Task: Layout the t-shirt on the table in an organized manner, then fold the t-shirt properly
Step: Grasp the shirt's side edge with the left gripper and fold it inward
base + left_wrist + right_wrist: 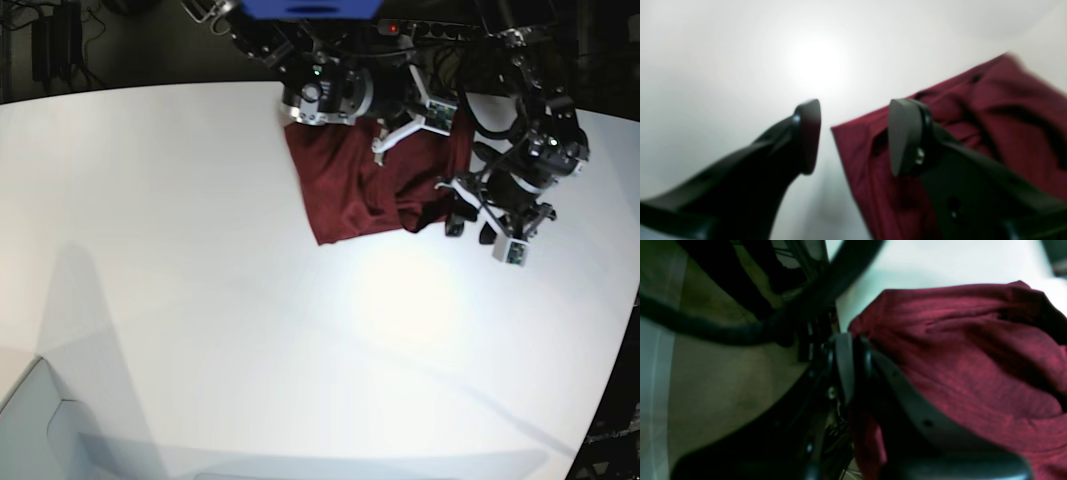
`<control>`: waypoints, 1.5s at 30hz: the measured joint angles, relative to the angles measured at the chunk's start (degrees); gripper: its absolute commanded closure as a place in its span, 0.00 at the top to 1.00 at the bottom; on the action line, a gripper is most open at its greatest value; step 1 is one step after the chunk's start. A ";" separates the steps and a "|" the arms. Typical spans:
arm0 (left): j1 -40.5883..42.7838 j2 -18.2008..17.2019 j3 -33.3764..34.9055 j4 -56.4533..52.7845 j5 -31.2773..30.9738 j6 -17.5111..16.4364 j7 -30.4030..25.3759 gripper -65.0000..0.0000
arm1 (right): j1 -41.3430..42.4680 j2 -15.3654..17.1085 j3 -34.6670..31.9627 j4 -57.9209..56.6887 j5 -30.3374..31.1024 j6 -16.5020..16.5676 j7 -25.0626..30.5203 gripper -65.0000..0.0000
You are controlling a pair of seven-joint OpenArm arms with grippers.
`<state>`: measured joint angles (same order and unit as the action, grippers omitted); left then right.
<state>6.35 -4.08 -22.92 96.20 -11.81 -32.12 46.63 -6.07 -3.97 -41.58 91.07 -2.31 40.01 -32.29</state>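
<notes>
The maroon t-shirt (365, 190) lies crumpled on the white table (200, 250) near its far edge. In the left wrist view my left gripper (855, 136) hangs open well above the table, nothing between its fingers. A corner of the t-shirt (990, 126) lies beside and under its right finger (905, 136). In the base view that gripper (458, 218) is at the shirt's right edge. My right gripper (848, 368) is shut, with the t-shirt (973, 366) bunched against its fingertips and draping away to the right.
The right arm (325, 90) leans over the table's far edge above the shirt's upper edge. Black cables and the stand (740, 323) hang behind that edge. White tabletop stretches to the left and front of the shirt.
</notes>
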 measured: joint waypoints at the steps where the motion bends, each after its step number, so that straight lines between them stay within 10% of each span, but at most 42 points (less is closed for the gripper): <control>1: 0.02 -0.09 0.00 -1.16 0.02 -0.07 0.26 0.49 | 0.02 0.00 0.00 0.00 0.00 0.00 0.11 0.00; 30: -3.98 -4.33 12.00 -8.41 -0.28 -0.26 -0.11 0.48 | 0.00 0.00 0.07 0.00 -0.02 0.02 0.02 0.00; 37: -3.85 -4.39 11.78 -8.41 -0.24 -0.24 -0.13 0.00 | 0.17 0.00 0.07 0.00 0.00 0.02 0.02 0.00; 45: -4.33 -4.09 9.29 -6.99 -0.44 -0.26 0.00 0.00 | 0.48 0.00 0.07 0.00 0.00 0.02 0.00 0.00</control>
<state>2.02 -8.16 -13.63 89.21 -12.25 -32.38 46.63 -5.58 -3.97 -41.52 91.07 -2.31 40.03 -32.29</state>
